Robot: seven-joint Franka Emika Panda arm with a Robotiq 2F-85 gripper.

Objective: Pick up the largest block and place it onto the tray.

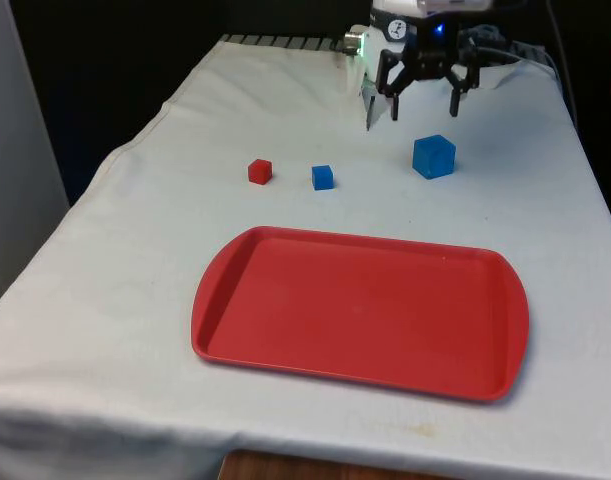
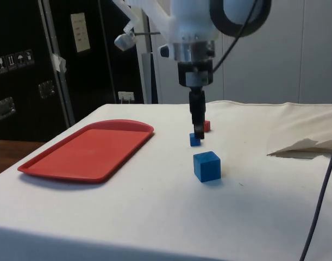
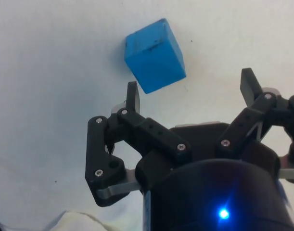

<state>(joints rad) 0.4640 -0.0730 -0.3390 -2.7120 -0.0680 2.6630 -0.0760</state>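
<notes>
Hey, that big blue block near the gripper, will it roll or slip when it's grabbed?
The big blue block has flat faces and sits square on the cloth, so it probably won't roll. It looks rigid and light. The open gripper seems wide enough, though its smooth sides might slip slightly.

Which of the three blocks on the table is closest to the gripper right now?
The large blue block, just below the open gripper. The small blue block and the red block sit farther toward the front view's left.

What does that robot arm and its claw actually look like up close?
The arm is glossy white with rounded segments, a black ring at one joint and a ribbed metal collar at the wrist. Black cables run beside it. The gripper is matt black: two slim fingers on jointed, screw-fastened linkages.
</notes>
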